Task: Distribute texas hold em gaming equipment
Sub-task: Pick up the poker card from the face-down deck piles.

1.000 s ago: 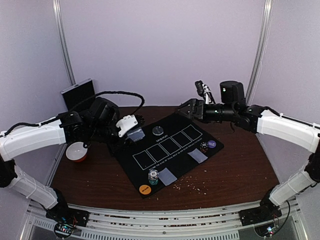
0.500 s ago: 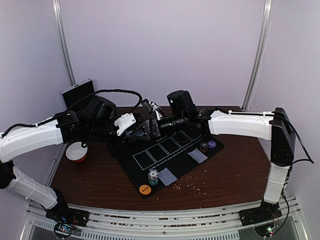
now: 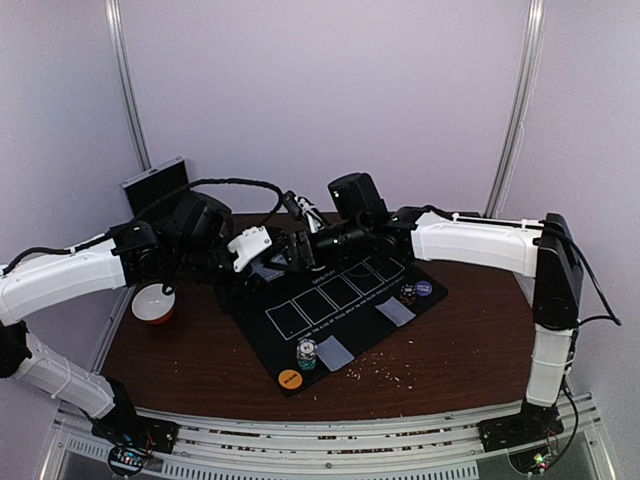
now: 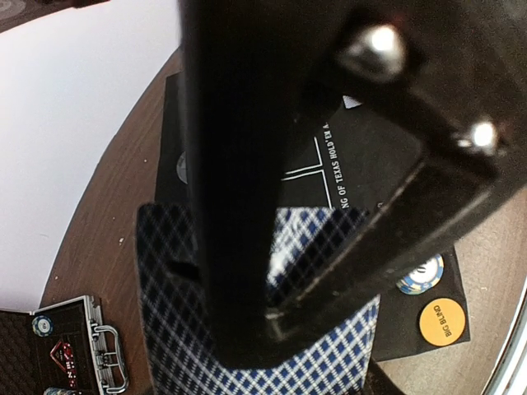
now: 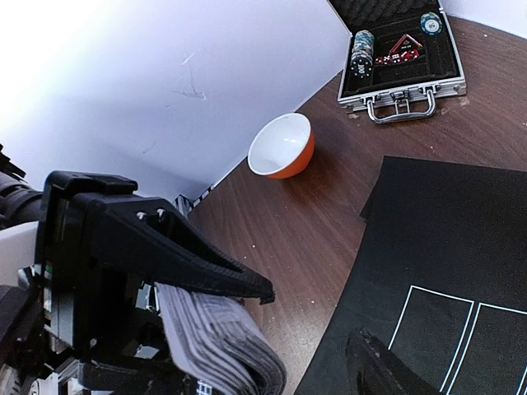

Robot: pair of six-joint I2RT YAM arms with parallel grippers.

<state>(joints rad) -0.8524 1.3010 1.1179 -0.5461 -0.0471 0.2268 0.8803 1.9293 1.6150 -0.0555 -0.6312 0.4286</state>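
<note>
My left gripper (image 3: 262, 264) is shut on a deck of blue-checked playing cards (image 4: 169, 321), held above the back left corner of the black mat (image 3: 345, 318). My right gripper (image 3: 297, 254) has reached across to it. In the right wrist view its own fingertips show at the bottom centre, a small gap apart, so the jaws are open. On the mat lie two face-down cards (image 3: 335, 352) (image 3: 396, 312), two chip stacks (image 3: 307, 352) (image 3: 408, 293), an orange disc (image 3: 290, 379) and a purple disc (image 3: 424, 287).
A red-and-white bowl (image 3: 153, 303) sits on the wood left of the mat. The open silver case (image 3: 158, 185) stands at the back left with chips inside (image 5: 360, 51). The right arm stretches over the mat's back edge.
The right arm swung from the back right across to the deck in my left gripper, and its jaws narrowed. The left arm and the deck stayed put.
</note>
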